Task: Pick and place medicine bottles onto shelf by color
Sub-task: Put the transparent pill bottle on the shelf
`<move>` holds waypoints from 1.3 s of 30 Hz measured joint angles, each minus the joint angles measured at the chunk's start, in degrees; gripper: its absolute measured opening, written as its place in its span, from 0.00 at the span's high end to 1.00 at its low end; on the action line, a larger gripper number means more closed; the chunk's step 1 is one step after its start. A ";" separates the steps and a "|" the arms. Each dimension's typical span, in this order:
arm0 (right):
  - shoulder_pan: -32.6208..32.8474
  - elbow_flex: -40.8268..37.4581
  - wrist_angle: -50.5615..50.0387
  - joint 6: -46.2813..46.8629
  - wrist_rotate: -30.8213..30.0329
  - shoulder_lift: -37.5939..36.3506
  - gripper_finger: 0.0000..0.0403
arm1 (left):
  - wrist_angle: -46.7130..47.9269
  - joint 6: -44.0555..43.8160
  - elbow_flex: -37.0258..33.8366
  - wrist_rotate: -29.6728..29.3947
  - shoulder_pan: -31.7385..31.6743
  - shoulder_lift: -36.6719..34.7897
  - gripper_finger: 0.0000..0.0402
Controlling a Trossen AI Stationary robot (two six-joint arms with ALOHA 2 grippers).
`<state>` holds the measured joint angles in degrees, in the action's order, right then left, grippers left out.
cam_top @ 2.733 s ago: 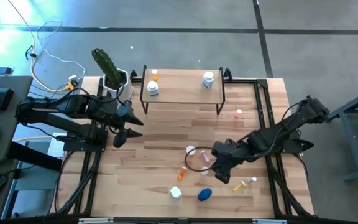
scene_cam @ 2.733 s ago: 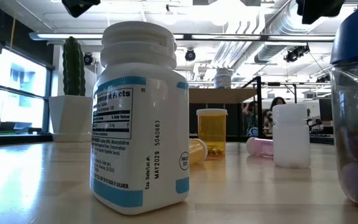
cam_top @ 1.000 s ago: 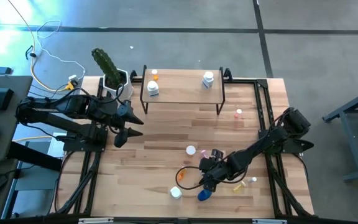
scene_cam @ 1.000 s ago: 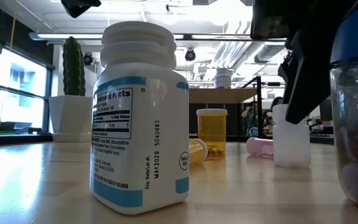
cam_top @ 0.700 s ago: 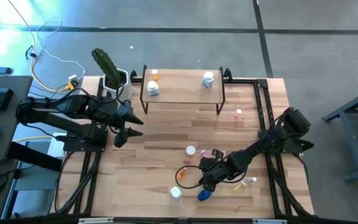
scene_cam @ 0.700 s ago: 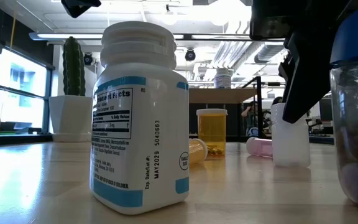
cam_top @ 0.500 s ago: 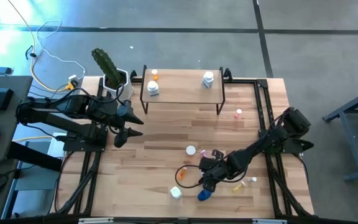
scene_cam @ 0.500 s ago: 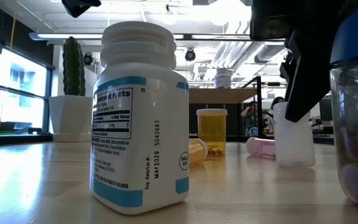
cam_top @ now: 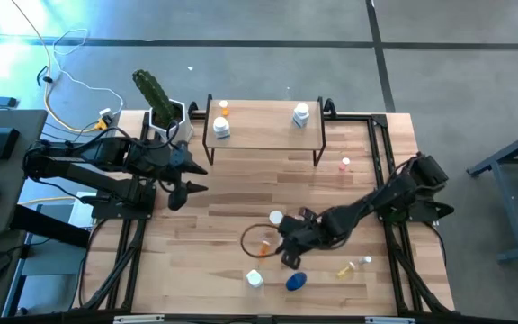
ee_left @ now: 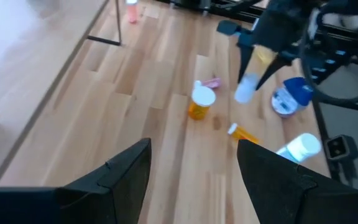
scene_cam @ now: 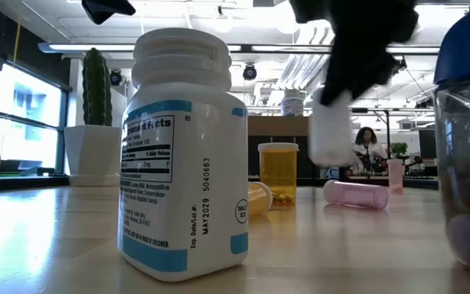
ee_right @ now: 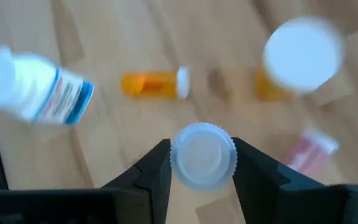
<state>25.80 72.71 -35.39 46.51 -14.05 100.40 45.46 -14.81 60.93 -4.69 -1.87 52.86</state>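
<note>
Above the table (cam_top: 241, 193), right hand (ee_right: 202, 163) grips a white bottle (ee_right: 202, 155).

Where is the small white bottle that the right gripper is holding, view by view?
High: hidden under the right gripper.
Low: white bottle lifted off the table, upper right.
Left wrist: hanging from the far gripper.
Right wrist: cap between the fingers.
Shared landmark: upright orange bottle.

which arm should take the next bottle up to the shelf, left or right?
Right. Its end effector is already shut on a small white bottle, lifted off the table among the loose bottles. The left end effector hangs empty near the cactus pot, so the right arm should carry to the shelf.
</note>
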 joint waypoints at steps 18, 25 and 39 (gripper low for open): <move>-20.35 23.51 -16.11 -15.44 -4.66 0.00 0.68 | 2.79 -0.02 0.00 -6.05 0.00 0.00 0.43; -30.72 31.20 -18.51 -24.71 -4.67 0.00 0.68 | 2.68 -0.02 0.04 -6.44 -1.70 1.35 0.43; -50.27 37.44 -17.69 -33.48 -1.31 0.08 0.68 | -5.29 8.37 0.04 -6.43 -10.55 7.78 0.43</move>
<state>-24.47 110.15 -53.08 13.03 -15.36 100.48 40.16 -6.44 60.97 -11.13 -12.42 60.64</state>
